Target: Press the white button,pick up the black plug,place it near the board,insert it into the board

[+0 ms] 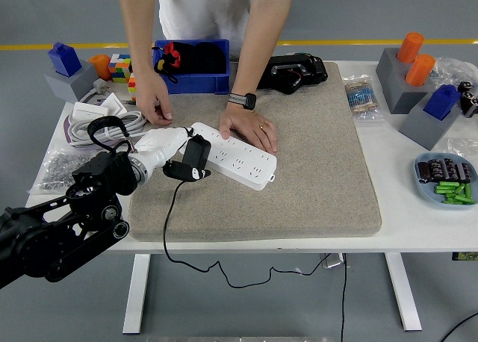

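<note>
A white power strip (243, 158) lies at an angle on the grey mat (314, 178). A person's hand (250, 127) with a watch presses down on its far side. My left hand (178, 152), white-fingered on a black arm, is shut on the black plug (193, 157). The plug sits at the strip's left end, tilted, touching or just above its edge. Its black cable (170, 215) trails down over the mat's front edge. The person's other hand (153, 99) hovers over the table just left of the strip. My right arm is out of view.
A blue bin (193, 56) and a black device (293, 72) stand at the back. Coloured cubes (123, 67), a coiled white cable (97, 122) and a bag of small parts (54, 168) lie left. Grey blocks with orange and blue pegs (418, 81) and a dish (446, 180) sit right.
</note>
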Controlling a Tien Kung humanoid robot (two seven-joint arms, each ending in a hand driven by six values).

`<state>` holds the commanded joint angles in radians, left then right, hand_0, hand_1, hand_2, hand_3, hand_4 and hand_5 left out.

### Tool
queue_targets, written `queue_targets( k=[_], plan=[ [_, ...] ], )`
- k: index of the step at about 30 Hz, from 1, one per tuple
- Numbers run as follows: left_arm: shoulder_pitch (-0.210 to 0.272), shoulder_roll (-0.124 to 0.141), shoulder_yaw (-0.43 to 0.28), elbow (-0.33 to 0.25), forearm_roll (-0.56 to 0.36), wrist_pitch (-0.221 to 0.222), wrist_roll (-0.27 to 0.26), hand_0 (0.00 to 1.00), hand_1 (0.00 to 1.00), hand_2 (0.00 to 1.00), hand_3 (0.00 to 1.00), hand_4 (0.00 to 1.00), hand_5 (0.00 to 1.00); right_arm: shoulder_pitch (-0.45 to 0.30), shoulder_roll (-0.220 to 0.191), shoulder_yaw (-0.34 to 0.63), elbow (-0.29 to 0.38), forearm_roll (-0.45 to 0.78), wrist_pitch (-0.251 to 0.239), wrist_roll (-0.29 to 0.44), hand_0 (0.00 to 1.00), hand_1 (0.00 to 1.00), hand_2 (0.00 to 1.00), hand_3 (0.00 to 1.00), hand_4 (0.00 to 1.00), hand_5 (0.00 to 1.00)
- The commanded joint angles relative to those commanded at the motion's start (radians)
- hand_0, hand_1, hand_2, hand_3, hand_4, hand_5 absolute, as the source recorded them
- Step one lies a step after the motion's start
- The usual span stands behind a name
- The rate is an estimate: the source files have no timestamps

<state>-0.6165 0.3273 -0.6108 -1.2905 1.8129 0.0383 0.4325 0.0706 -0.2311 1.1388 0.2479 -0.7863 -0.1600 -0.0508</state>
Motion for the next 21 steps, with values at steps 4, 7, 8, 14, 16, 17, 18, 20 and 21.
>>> queue_targets(
  k=[4, 7, 8, 14, 16, 17, 18, 20, 21],
  plan=[
    [-0.004, -0.004, -0.005, 0.004, 0.001, 0.003, -0.004, 0.797, 0.847, 0.803, 0.789, 0.860, 0.458, 0.000, 0.001, 0.000, 0.000, 0.000, 0.000, 0.000, 0.593, 0.495, 0.500, 0.527, 0.631, 0.309],
    [-0.006, -0.006, -0.004, 0.008, -0.002, 0.003, -0.006, 0.789, 0.846, 0.801, 0.789, 0.858, 0.459, 0.000, 0.001, 0.002, 0.001, 0.000, -0.001, 0.001, 0.593, 0.494, 0.500, 0.528, 0.630, 0.308],
    [-0.006, -0.008, -0.003, 0.009, -0.002, 0.003, -0.006, 0.789, 0.846, 0.801, 0.789, 0.858, 0.459, 0.000, 0.001, 0.002, 0.002, 0.000, -0.001, 0.001, 0.593, 0.494, 0.500, 0.528, 0.630, 0.308],
    [-0.011, -0.016, -0.007, 0.009, -0.003, 0.010, -0.018, 0.788, 0.841, 0.799, 0.785, 0.856, 0.459, -0.003, 0.003, 0.005, 0.001, 0.000, -0.001, 0.002, 0.592, 0.494, 0.500, 0.528, 0.630, 0.309],
    [-0.013, -0.018, -0.012, 0.007, -0.001, 0.014, -0.023, 0.788, 0.841, 0.799, 0.785, 0.856, 0.459, -0.004, 0.003, 0.006, 0.001, 0.000, -0.001, 0.002, 0.592, 0.494, 0.500, 0.528, 0.630, 0.309],
    [-0.013, -0.018, -0.014, 0.005, -0.001, 0.016, -0.026, 0.787, 0.840, 0.796, 0.784, 0.852, 0.457, -0.004, 0.004, 0.007, 0.001, 0.000, -0.001, 0.002, 0.591, 0.493, 0.498, 0.527, 0.631, 0.308],
    [-0.013, -0.018, -0.018, 0.001, 0.000, 0.025, -0.036, 0.787, 0.840, 0.796, 0.784, 0.852, 0.457, -0.004, 0.004, 0.008, 0.001, 0.000, -0.001, 0.003, 0.591, 0.493, 0.498, 0.527, 0.631, 0.308],
    [-0.012, -0.018, -0.024, -0.004, 0.001, 0.038, -0.051, 0.787, 0.840, 0.796, 0.784, 0.852, 0.457, -0.005, 0.004, 0.008, 0.001, 0.000, -0.001, 0.003, 0.591, 0.493, 0.498, 0.527, 0.631, 0.308],
    [-0.012, -0.019, -0.026, -0.005, 0.001, 0.043, -0.057, 0.787, 0.840, 0.796, 0.784, 0.852, 0.457, -0.006, 0.004, 0.008, 0.001, 0.000, -0.001, 0.003, 0.591, 0.493, 0.498, 0.527, 0.631, 0.308]
  ],
)
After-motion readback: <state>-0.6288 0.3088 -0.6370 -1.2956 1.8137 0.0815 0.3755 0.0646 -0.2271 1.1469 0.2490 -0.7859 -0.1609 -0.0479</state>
